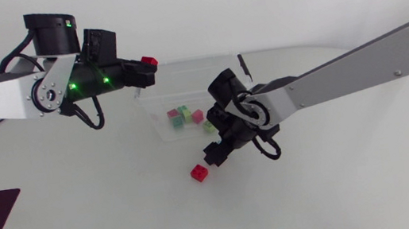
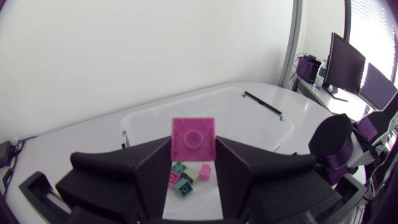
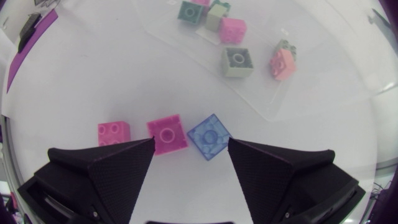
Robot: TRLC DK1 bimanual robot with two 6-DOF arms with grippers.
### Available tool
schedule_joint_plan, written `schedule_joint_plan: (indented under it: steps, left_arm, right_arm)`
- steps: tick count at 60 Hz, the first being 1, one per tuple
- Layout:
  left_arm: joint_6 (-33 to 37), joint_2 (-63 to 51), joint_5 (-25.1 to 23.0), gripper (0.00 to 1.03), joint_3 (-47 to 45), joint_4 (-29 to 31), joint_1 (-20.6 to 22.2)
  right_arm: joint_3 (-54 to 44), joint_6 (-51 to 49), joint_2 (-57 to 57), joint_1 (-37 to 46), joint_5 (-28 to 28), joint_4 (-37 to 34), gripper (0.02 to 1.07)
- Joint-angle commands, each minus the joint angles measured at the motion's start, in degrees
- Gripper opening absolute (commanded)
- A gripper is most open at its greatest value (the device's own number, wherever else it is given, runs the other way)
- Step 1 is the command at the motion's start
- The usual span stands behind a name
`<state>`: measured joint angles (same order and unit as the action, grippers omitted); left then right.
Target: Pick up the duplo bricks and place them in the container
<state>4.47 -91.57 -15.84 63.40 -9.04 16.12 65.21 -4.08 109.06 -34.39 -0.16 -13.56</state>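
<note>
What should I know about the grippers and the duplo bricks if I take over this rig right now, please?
Left gripper: shut on the held brick, which is raised above the near part of the container.
Right gripper: open and holding nothing, low over the table beside the container.
Loose bricks: three lie on the table just ahead of the right gripper's fingers.
Done: several stored bricks lie in the container.
Left: drop the held brick in, then pick up the three loose bricks and place them too.
</note>
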Motion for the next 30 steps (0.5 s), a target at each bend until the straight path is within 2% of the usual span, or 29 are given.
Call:
schedule_joint_plan:
  steps: [1, 16, 30]
  left_arm:
    - [-1.3, -0.6, -0.3, 0.24, 0.5, -1.3, -0.5]
    - [-1.6, -1.5, -0.2, 0.24, 1.3, -2.3, 0.3]
    - [-1.6, -1.3, -0.2, 0.24, 0.6, -2.4, 0.1]
  right_arm:
    - [-0.7, 3.2, -2.5, 0.2, -0.3, -0.5, 0.88]
    - [0.5, 6.6, -1.1, 0.1, 0.4, -0.2, 0.88]
    - [1.1, 4.3, -0.2, -1.1, 0.6, -0.9, 0.87]
